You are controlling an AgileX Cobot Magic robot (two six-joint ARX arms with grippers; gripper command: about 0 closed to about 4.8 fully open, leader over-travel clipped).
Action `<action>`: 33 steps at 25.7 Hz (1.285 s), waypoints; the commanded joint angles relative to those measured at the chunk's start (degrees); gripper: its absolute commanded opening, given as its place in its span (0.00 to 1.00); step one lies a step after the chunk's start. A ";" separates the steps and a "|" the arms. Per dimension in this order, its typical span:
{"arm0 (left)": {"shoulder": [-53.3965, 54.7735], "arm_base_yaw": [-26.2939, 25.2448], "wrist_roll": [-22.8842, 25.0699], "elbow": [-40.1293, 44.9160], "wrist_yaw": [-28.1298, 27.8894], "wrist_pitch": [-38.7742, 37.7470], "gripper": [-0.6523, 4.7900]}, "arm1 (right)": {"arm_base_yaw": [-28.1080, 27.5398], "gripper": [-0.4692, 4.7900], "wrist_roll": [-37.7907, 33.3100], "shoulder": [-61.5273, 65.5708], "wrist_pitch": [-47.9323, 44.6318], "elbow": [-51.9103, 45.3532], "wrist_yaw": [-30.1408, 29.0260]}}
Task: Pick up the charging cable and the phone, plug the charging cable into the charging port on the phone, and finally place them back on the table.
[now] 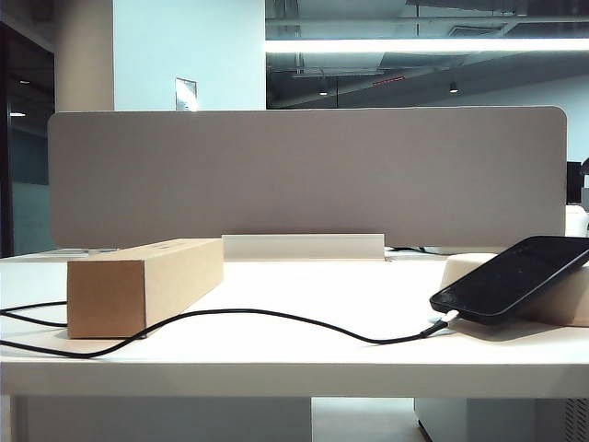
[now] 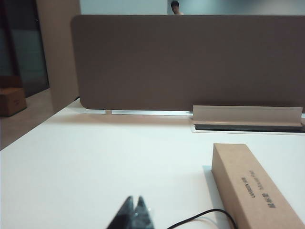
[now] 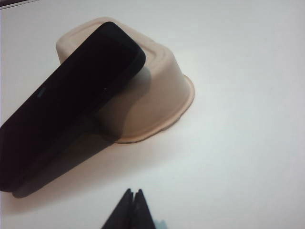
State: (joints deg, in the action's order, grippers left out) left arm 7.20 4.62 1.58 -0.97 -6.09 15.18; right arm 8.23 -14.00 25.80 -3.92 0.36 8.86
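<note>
Lying along the front of the white worktop, the cable runs from the left edge, passes in front of the cardboard box and curves to the right. Its pale plug sits at the lower short edge of the phone, so it looks plugged in. The phone leans tilted on a cream tray that lies upside down at the right side; its lower end rests on the worktop. A grey divider stands behind everything. The left hand is above the worktop near the box, its fingers pressed together and holding nothing. The right hand hovers near the phone and tray, also closed and empty.
</note>
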 commanded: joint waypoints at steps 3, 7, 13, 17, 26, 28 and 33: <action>-2.64 -2.08 -0.04 0.52 1.22 -2.38 0.11 | 0.00 0.09 0.15 0.04 -0.59 -0.33 0.20; -5.73 -6.91 -0.09 0.52 4.94 -4.76 0.11 | 0.00 0.09 0.15 0.04 -0.59 -0.33 0.20; -6.97 -7.52 -0.04 0.52 6.56 -7.15 0.11 | 0.00 0.09 0.15 0.04 -0.57 -0.33 0.22; -6.97 -5.64 1.09 0.52 5.66 -7.85 0.11 | 0.00 0.09 0.15 0.04 -0.59 -0.33 0.20; -6.97 -3.43 2.47 0.52 6.29 -8.00 0.11 | 0.00 0.09 0.15 0.04 -0.59 -0.33 0.22; -6.97 -3.43 2.49 0.52 6.29 -8.37 0.11 | 0.00 0.09 0.15 0.04 -0.59 -0.33 0.20; -6.97 -3.45 2.49 0.52 6.29 -9.97 0.11 | 0.00 0.09 0.15 0.04 -0.59 -0.33 0.22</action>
State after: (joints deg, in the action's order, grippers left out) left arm 0.19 1.17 3.86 -0.27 -0.03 5.06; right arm 8.23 -14.00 25.80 -3.92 0.36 8.86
